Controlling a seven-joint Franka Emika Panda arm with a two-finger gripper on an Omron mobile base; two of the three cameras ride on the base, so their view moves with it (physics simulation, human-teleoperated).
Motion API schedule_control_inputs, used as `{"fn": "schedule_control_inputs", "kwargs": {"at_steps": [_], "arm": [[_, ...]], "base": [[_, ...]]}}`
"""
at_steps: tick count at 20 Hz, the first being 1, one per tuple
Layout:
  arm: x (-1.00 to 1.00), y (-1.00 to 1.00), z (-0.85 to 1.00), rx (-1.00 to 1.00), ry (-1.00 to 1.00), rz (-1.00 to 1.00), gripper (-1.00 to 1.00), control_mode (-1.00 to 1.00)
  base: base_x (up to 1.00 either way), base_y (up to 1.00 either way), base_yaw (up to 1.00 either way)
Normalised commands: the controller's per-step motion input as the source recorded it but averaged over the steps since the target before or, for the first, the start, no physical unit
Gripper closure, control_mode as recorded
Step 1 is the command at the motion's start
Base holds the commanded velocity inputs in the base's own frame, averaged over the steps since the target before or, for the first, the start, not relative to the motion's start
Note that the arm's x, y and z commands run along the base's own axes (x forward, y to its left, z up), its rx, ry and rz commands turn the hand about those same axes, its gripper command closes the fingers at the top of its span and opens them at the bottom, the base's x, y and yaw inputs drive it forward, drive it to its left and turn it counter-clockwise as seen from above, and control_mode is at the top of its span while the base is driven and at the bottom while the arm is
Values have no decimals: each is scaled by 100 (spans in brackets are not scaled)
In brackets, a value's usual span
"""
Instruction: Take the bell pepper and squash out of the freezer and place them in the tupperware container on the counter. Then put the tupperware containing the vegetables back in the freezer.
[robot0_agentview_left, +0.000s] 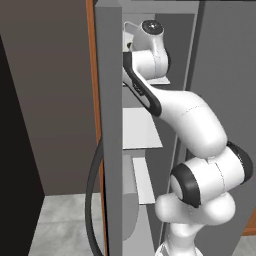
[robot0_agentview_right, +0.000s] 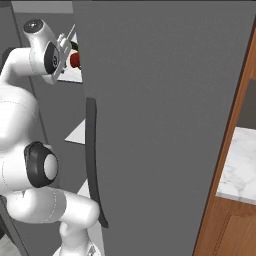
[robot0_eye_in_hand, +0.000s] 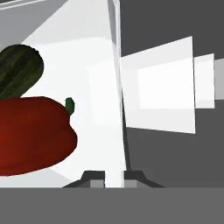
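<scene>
In the hand view the red bell pepper (robot0_eye_in_hand: 35, 135) lies in the white tupperware container (robot0_eye_in_hand: 94, 87), left of my gripper (robot0_eye_in_hand: 114, 177). The dark green squash (robot0_eye_in_hand: 17, 72) lies just behind the pepper. My gripper is shut on the container's wall, and it points past the pepper's right side at the container's edge. From the right base view the pepper (robot0_agentview_right: 75, 60) and a bit of the squash (robot0_agentview_right: 75, 46) show beside my hand in the container. The freezer (robot0_agentview_left: 142, 130) stands open, and its slim door (robot0_agentview_left: 110, 150) is edge-on.
A wide grey door (robot0_agentview_right: 160, 100) with a dark handle (robot0_agentview_right: 92, 160) stands close on my right. The marble counter (robot0_agentview_right: 240, 165) over brown cabinets lies beyond it. Lower white shelves (robot0_agentview_left: 145, 180) sit under my arm. The freezer door's curved handle (robot0_agentview_left: 91, 200) hangs at the left.
</scene>
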Motion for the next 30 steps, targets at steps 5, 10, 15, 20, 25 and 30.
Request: {"fn": "schedule_control_inputs", "kwargs": {"at_steps": [5,10,15,20,25,30], "arm": [[34,0,-6,0,0,0,100,-100],[38,0,-3,0,0,0,100,-100],[32,0,-11,-3,0,0,100,-100],[35,0,-16,-4,0,0,100,-100],[30,0,-15,-4,0,0,100,-100],[27,0,-9,-1,0,0,100,-100]], "base": [[0,0,0],[0,0,0],[0,0,0],[0,0,0],[0,0,0],[0,0,0]]}}
